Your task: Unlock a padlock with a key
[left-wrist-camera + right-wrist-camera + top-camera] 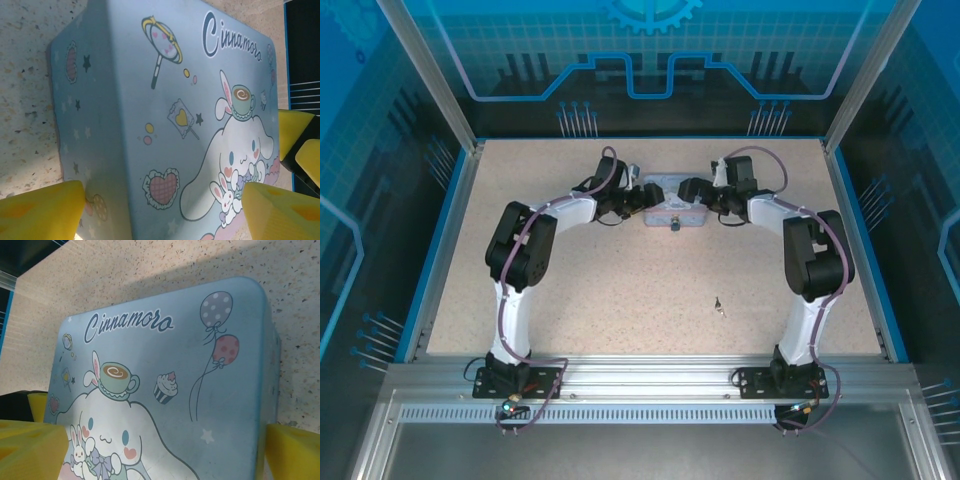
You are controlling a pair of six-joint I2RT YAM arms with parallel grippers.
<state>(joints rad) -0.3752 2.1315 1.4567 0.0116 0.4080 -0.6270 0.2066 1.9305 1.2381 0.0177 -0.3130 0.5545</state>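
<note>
Blue tin [165, 390]: straddled at both ends.
Left fingers [40, 212]: held spread wide.
Right fingers [30, 450]: held spread wide.
Key [720, 305]: laid on bench [620, 290].

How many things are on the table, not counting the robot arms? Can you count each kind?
Box: 1
Padlock: 1
Key: 1
Total: 3
</note>
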